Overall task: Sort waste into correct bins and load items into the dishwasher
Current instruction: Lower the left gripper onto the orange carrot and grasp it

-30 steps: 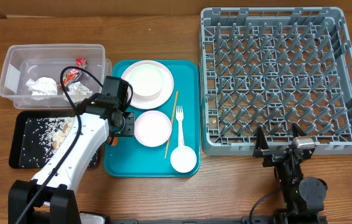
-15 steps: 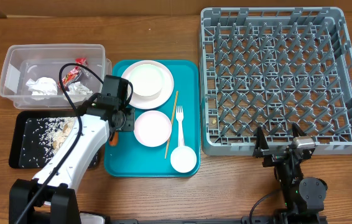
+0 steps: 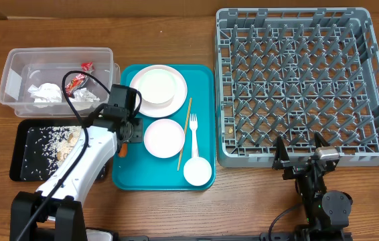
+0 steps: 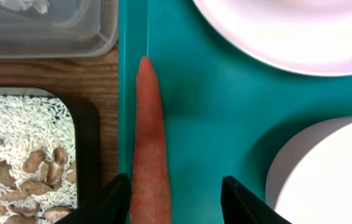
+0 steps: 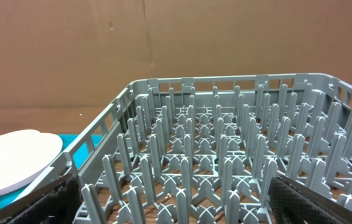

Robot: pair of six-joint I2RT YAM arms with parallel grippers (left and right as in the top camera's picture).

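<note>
We see the carrot (image 4: 151,143) plainly only from the left wrist: on the tray (image 4: 207,124) edge, between the left gripper (image 4: 176,183)'s parted fingers, ungripped. Right gripper (image 5: 179,196): gaping, empty.

Left arm (image 3: 86,157) reaches forward, left fingers (image 4: 239,200) parted downward; right arm (image 3: 323,194) sits folded, right fingers (image 5: 325,202) wide apart.

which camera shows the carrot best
The left wrist view. There the carrot shows close up and nearly full length, lying along the left edge of the teal tray between the open jaws of the left gripper. Overhead shows only an orange sliver beside the gripper. The right wrist view does not show it.
</note>
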